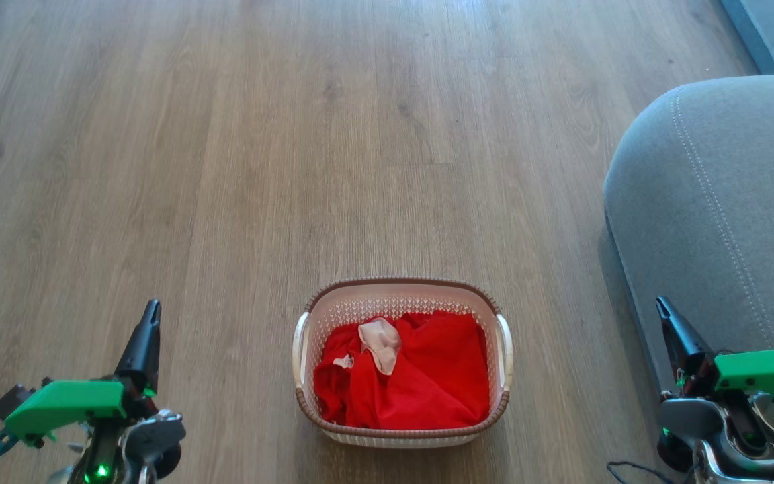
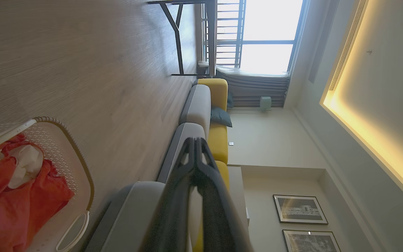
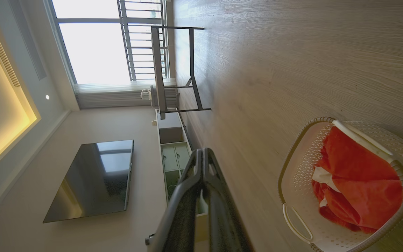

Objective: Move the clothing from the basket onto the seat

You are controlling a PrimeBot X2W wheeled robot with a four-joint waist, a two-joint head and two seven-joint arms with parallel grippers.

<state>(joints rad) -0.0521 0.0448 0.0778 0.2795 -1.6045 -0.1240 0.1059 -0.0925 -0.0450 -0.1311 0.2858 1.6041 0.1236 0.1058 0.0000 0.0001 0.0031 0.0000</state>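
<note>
- Two long dark fingers of the left gripper (image 1: 150, 319) stand pressed together at the near left, holding nothing, over the pale wood-plank floor (image 1: 226, 168).
- In the near middle sits the cream perforated plastic basket (image 1: 400, 284) with a brown woven-look rim. The soft bright red fabric clothing (image 1: 434, 383) lies heaped inside, with a small pale pink piece (image 1: 381, 344) on top.
- The heap looks light, limp and apt to drape, so pinching a raised fold near the top would likely lift one garment.
- At the right, apart from the basket, is the large grey upholstered seat (image 1: 716, 202).
- The right gripper (image 1: 666, 316), near right, is likewise closed and empty.
</note>
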